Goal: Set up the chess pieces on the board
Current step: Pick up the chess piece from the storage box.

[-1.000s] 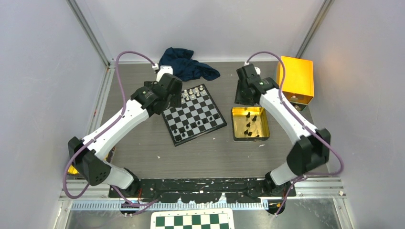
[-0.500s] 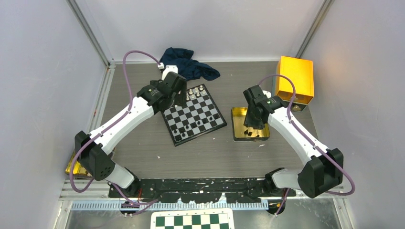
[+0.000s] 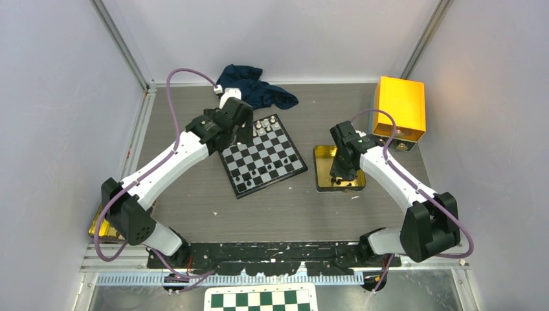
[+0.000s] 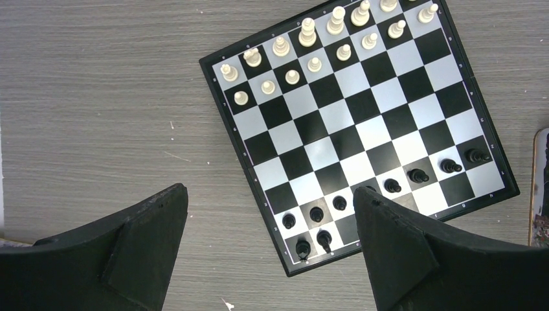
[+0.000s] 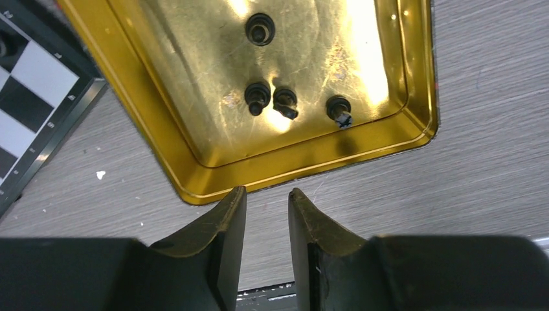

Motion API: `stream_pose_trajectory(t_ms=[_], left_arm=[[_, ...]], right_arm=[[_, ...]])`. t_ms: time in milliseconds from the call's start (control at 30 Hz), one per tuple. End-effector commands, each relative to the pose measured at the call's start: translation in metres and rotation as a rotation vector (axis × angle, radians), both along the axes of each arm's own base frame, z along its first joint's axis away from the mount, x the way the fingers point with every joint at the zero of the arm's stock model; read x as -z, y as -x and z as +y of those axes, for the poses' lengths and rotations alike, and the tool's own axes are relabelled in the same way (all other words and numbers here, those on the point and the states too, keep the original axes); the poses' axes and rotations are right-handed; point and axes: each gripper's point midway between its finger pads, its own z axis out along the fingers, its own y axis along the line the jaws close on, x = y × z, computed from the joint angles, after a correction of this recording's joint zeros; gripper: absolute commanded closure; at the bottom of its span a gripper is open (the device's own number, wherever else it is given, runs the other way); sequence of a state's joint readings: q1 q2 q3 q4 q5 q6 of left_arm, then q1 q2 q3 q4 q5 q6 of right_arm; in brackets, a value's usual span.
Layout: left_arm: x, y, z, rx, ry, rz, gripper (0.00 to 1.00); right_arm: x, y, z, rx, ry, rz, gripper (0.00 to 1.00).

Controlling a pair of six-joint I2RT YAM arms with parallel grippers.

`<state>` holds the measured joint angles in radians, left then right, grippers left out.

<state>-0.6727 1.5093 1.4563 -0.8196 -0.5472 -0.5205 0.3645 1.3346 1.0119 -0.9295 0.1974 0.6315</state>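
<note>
The board [image 3: 262, 155] lies at the table's middle, turned at an angle. In the left wrist view the board [image 4: 362, 129] carries silvery white chess pieces [image 4: 304, 55] in its two far rows and black pieces [image 4: 388, 184] along its near rows. My left gripper [image 4: 268, 191] hangs wide open above the board's far-left corner, holding nothing. Several black pieces [image 5: 285, 102] lie in a gold tin tray [image 5: 162, 116]. My right gripper [image 5: 267, 191] hovers just inside the tray's near rim, its jaws a narrow gap apart and empty. From above, the right gripper [image 3: 343, 172] covers most of the tray [image 3: 318, 170].
A yellow box [image 3: 400, 107] stands at the back right. A dark blue cloth [image 3: 256, 87] lies behind the board. A green-and-white checkered board [image 3: 261, 299] lies below the arm bases. A gold object [image 3: 97, 227] shows behind the left arm's elbow.
My right arm has swung from behind the tray to over its near part, and its jaws have narrowed. The left arm shifted slightly toward the board, then stayed still.
</note>
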Motion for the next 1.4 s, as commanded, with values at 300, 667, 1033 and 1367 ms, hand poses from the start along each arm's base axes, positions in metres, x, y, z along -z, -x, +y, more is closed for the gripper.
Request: stream_pose_trajectory(t_ms=[300,667,1033,1367], left_arm=[[-0.019,-0.006,0.0,-0.014,0.046,-0.065,0.0],[-0.016,-0.008,-0.001,-0.015,0.037,-0.057,0.0],[-0.012,-0.011,-0.003,-0.015,0.024,-0.046,0.0],[-0.009,-0.015,-0.007,-0.012,0.016,-0.04,0.0]], right_arm=[[0.014,-0.016,-0.019,0.063,-0.015,-0.005,0.64],[0.03,-0.025,-0.024,0.078,-0.043,0.024,0.64],[0.044,-0.031,-0.024,0.083,-0.061,0.048,0.64],[0.053,-0.03,-0.025,0.086,-0.071,0.073,0.64]])
